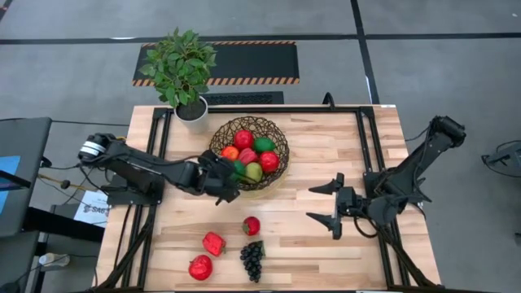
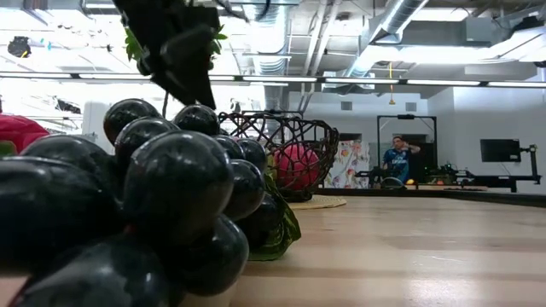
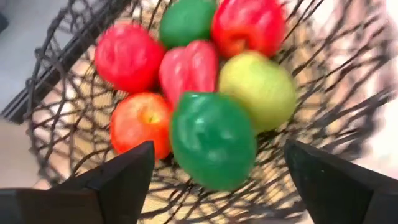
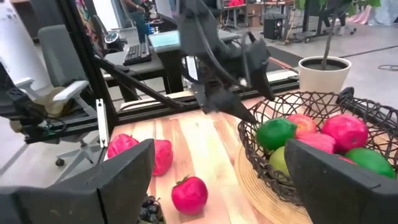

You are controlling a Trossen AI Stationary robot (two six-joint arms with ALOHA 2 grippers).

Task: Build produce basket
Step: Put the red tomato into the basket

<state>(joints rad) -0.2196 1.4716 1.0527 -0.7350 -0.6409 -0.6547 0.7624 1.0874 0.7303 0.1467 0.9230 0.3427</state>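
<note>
The dark woven basket (image 1: 249,152) stands on its tan base at the table's middle far part. It holds red, orange and green pieces and a yellow-green pear (image 1: 254,172). My left gripper (image 1: 231,181) is open over the basket's near-left rim. In its wrist view the fingers stand either side of a green piece (image 3: 212,140) that lies on the other fruit, not touching it. My right gripper (image 1: 319,203) waits open to the basket's right (image 4: 219,149). Three red pieces (image 1: 251,225) (image 1: 213,242) (image 1: 200,267) and the dark grape bunch (image 1: 252,259) lie on the table's near part.
A white pot with a leafy plant (image 1: 186,73) stands at the table's far left corner, close to the basket. The grapes (image 2: 171,196) fill the foreground of the low view. Bare wood lies between the basket and the right gripper. A person (image 2: 397,158) stands far off in the room.
</note>
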